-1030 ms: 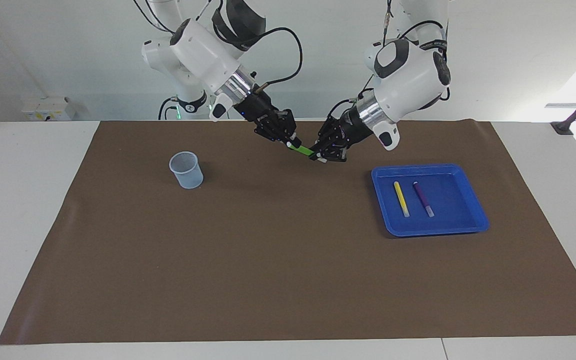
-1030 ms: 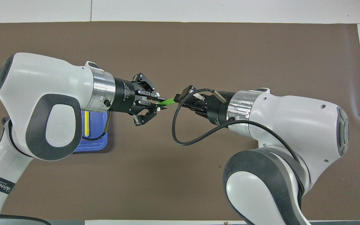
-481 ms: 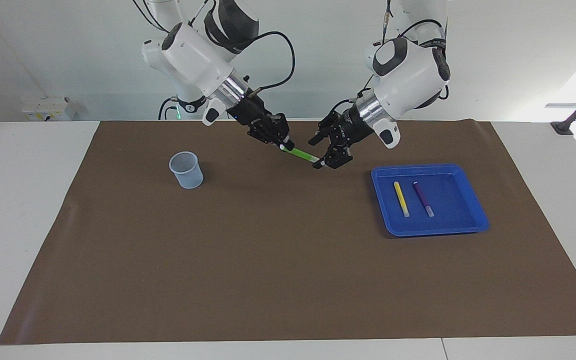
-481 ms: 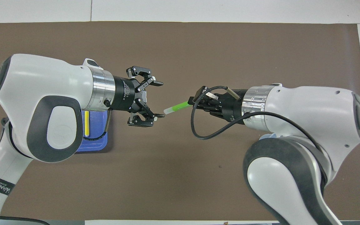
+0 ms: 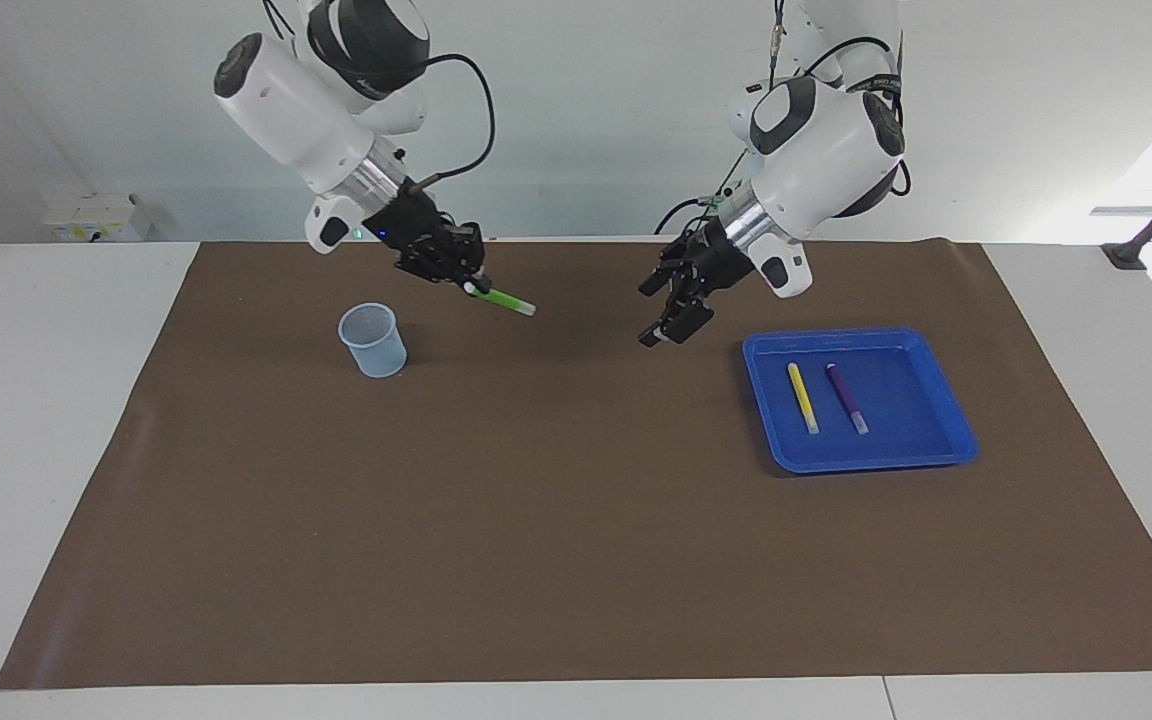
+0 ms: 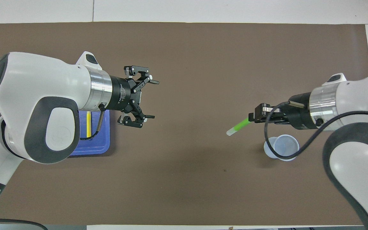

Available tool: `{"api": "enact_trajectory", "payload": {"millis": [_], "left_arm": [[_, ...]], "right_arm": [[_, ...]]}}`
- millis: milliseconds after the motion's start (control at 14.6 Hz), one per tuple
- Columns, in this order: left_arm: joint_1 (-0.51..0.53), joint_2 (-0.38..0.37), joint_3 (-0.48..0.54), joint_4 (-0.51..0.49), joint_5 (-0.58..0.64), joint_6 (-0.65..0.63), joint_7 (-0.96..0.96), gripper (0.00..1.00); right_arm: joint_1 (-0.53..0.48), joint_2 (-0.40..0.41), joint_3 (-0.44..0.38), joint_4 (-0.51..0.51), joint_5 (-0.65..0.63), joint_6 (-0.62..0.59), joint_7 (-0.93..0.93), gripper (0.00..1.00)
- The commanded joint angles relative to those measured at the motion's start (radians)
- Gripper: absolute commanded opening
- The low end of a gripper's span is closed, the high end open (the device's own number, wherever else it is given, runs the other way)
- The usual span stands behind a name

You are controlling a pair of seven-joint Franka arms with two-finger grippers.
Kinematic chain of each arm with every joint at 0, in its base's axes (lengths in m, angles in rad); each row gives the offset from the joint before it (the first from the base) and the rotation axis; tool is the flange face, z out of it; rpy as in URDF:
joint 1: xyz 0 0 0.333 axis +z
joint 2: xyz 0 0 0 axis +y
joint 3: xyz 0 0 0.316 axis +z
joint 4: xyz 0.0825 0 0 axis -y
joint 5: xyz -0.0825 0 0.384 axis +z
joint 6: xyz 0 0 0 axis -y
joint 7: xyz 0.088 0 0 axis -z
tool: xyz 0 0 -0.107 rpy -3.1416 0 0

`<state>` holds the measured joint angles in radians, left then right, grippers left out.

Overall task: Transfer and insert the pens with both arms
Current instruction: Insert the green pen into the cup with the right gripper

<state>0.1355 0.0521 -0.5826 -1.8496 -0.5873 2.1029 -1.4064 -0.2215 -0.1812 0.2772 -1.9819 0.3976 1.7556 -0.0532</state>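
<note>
A: Pens first: where is the green pen sitting?

B: It is hanging in the air, clamped at one end by the right tool, whose fingertips are pressing together on it. The pen is slanting down, its pale cap end pointing toward the middle of the brown mat, and it is hovering over the mat just beside the clear cup.

A: And the cup?

B: It is standing upright on the mat toward the right arm's end of the tabletop, with nothing showing inside it.

A: What is the left tool doing?

B: It is hanging over the mat with its fingers spread wide and gripping nothing, close to the blue tray.

A: The other two pens?

B: The yellow pen and the purple pen are lying side by side in the tray, apart from each other, pale cap ends pointing away from the robots. The tray is resting toward the left arm's end.
</note>
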Motion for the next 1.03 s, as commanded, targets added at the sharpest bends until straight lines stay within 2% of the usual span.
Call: {"api": "enact_trajectory", "payload": {"millis": [0,137,412,755,961], "left_arm": [[0.030,-0.026,0.004,-0.025,0.021,-0.046,0.163,1.00],[0.042,-0.026,0.003,-0.025,0.058,-0.067,0.272,1.00],[0.053,-0.021,0.004,-0.025,0.121,-0.090,0.452,1.00],[0.056,-0.018,0.004,-0.037,0.141,-0.087,0.489,1.00],[0.076,-0.015,0.004,-0.037,0.153,-0.084,0.529,1.00]], "right_arm": [[-0.035,-0.010,0.014,0.002,-0.171,-0.056,-0.135,0.00],[-0.032,-0.030,0.019,-0.023,-0.265,-0.070,-0.165,0.00],[-0.062,-0.050,0.017,-0.165,-0.283,0.056,-0.181,0.00],[-0.064,-0.021,0.019,-0.198,-0.283,0.128,-0.169,0.00],[-0.049,-0.021,0.022,-0.231,-0.283,0.142,-0.102,0.00]]}}
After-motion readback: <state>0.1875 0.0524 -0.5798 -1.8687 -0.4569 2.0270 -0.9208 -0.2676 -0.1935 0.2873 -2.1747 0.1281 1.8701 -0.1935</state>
